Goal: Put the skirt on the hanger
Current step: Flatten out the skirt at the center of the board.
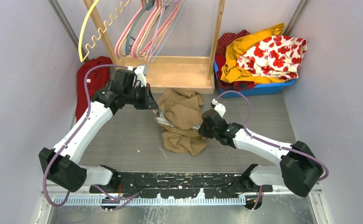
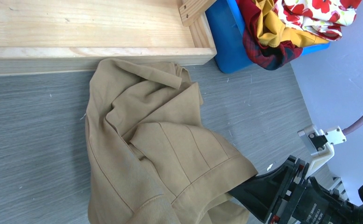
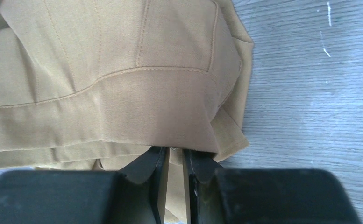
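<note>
Right gripper: we pinch the hem of the skirt between near-closed jaws, cloth spreading ahead. Left gripper closed opposite; its hold unclear.

Tan skirt: matt woven cloth, fine twill, neat topstitched seams. Beneath it the bench is grey wood-grain, matt, flecked with pale scuffs. That pale rack is bare, smooth wood. The blue bin is plastic with a slight sheen, the hangers glossy plastic. And the right tool has black matt plastic fingers.
</note>
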Tool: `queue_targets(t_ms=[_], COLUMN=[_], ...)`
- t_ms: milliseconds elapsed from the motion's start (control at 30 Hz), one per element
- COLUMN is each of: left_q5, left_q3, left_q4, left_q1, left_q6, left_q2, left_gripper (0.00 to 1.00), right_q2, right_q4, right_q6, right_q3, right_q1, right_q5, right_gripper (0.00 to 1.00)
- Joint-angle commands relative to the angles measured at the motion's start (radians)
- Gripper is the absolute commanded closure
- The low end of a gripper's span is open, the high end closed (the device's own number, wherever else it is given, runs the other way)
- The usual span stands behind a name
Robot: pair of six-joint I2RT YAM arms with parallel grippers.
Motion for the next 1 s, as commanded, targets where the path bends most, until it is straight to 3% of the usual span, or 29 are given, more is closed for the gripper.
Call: queue_targets(t_ms=[0,333,667,967], left_q5=[0.021,0.018,0.01,0.069], left_q3=[0.044,0.068,0.244,0.504], left_q4=[0.034,0.011,-0.126,-0.26], left_q1=[0.004,0.004,0.032,0.132], left_q6=[0.015,0.021,0.055,0.077], left_q2=[-0.005,-0.001,-0.002,0.042], left_gripper=[1.0,1.0,1.0,1.0], right_q2=[0.003,-0.04,-0.137,-0.127], right_q4=[-0.032,-0.09,-0.249,-0.427], right_q6=[-0.02,-0.042,-0.102,-0.211], right_q3=[0.047,0.084,0.295,0.643], right_q1=[0.01,0.019,0.019,0.015], right_q5=[0.067,0.117,0.125,0.179], right_gripper=[0.79,0.99,0.99,0.99])
